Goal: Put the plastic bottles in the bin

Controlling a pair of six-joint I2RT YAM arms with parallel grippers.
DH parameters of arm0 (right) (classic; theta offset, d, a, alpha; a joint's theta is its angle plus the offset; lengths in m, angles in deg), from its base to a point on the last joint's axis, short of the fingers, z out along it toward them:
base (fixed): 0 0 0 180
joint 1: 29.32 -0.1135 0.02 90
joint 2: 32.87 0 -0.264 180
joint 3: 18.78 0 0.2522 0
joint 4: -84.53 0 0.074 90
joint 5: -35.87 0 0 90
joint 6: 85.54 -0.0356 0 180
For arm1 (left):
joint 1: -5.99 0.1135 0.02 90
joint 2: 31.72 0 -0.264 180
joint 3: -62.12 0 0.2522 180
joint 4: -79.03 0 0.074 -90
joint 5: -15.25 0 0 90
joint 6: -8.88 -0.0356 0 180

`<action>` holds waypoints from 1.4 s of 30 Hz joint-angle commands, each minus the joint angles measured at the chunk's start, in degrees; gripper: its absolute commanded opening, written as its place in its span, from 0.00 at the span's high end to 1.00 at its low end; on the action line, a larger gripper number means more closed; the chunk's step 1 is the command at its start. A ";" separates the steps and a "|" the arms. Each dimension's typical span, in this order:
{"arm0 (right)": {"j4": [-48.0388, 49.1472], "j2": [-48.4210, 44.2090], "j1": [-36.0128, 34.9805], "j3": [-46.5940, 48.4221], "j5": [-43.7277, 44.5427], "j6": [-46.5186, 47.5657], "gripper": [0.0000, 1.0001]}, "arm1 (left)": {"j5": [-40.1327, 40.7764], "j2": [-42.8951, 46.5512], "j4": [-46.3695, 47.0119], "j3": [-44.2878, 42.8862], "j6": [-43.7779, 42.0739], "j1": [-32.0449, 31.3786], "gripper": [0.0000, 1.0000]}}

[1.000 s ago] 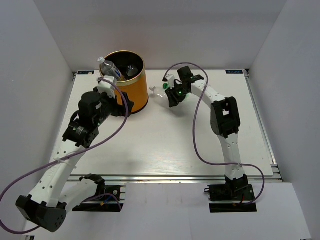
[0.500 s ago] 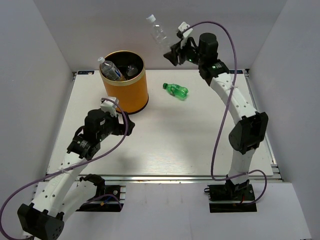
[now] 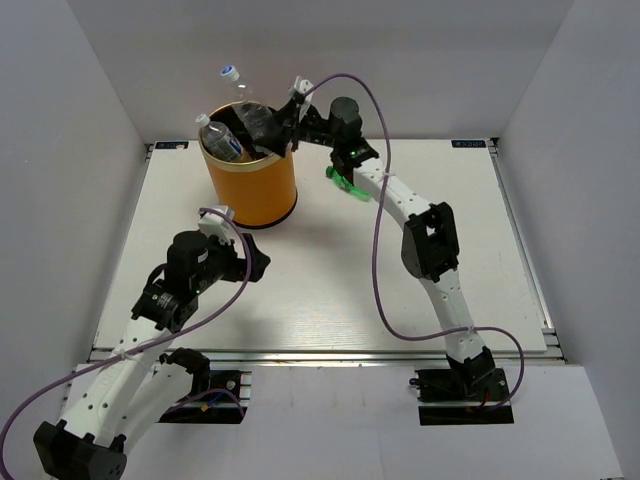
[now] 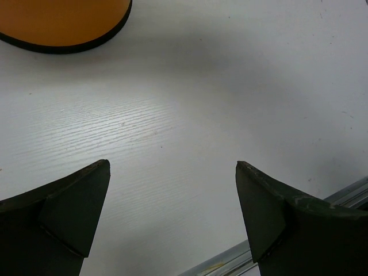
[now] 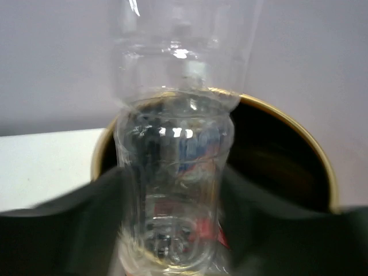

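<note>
My right gripper [image 3: 275, 128] [image 5: 172, 230] hangs over the rim of the orange bin [image 3: 250, 190] [image 5: 299, 138], opening around a clear plastic bottle [image 3: 243, 98] [image 5: 172, 172]. The bottle tilts up and away, its white cap toward the back wall. Inside the bin leans another bottle [image 3: 218, 138] with a blue-white label, and red labels show deeper in the right wrist view. A green bottle [image 3: 345, 180] lies on the table right of the bin, partly hidden by the right arm. My left gripper [image 3: 248, 263] [image 4: 172, 164] is open and empty over bare table, in front of the bin.
The bin's orange base [image 4: 63, 23] shows at the top left of the left wrist view. The table's metal near edge [image 4: 339, 195] runs just past the left fingers. White walls close in the table at the back and both sides.
The right arm swung left and down from high by the back wall, bringing the clear bottle over the bin. The left arm drew back a little toward the near edge, still open.
</note>
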 commanded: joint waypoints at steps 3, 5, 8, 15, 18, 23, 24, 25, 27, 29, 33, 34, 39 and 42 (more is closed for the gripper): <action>7.57 -3.54 -1.05 -0.74 -0.18 -2.37 0.10 | -0.49 0.93 -1.09 1.58 1.44 0.11 0.00; 4.95 -4.59 -0.87 -1.98 3.24 -1.41 0.10 | -0.49 0.93 -0.39 2.11 1.44 0.11 0.00; 1.68 -6.79 0.97 -3.64 11.85 0.97 0.10 | -1.01 0.33 1.10 3.25 1.97 0.11 0.00; -4.10 -9.69 9.67 -6.11 19.41 1.65 0.10 | -2.07 -0.91 3.83 4.31 1.97 0.11 0.00; -9.71 -11.10 12.13 -7.51 19.26 9.04 0.17 | -2.07 -1.53 4.44 4.83 1.97 0.11 0.00; -34.68 -7.60 13.55 -5.75 19.40 29.80 0.21 | -3.12 -2.05 6.28 5.89 1.97 0.11 0.00; -37.23 -7.15 13.20 -6.28 22.30 31.54 0.20 | -3.12 -2.58 6.29 5.89 1.97 0.11 0.00; -43.09 -6.02 13.54 -6.20 24.24 33.64 0.18 | -3.12 -2.58 6.29 6.41 1.97 0.11 0.00; -46.47 -5.22 13.81 -5.15 25.48 34.36 0.15 | -3.65 -2.58 6.81 6.42 1.97 0.11 0.00; -50.34 -4.86 13.72 -4.70 25.93 35.33 0.14 | -4.17 -3.11 6.82 7.03 1.97 0.11 0.00; -53.16 -3.03 13.46 -5.14 26.89 37.96 0.12 | -4.18 -4.51 6.82 7.03 1.97 0.11 0.00; -53.86 -2.41 13.37 -5.14 26.98 38.32 0.12 | -4.18 -4.51 6.82 7.03 1.45 0.11 0.00; -56.86 0.76 13.37 -6.11 28.22 40.51 0.12 | -4.18 -5.04 7.34 7.03 1.44 0.11 0.00; -56.95 2.16 13.37 -7.34 28.48 41.74 0.12 | -4.18 -4.51 6.82 7.03 1.44 0.11 0.00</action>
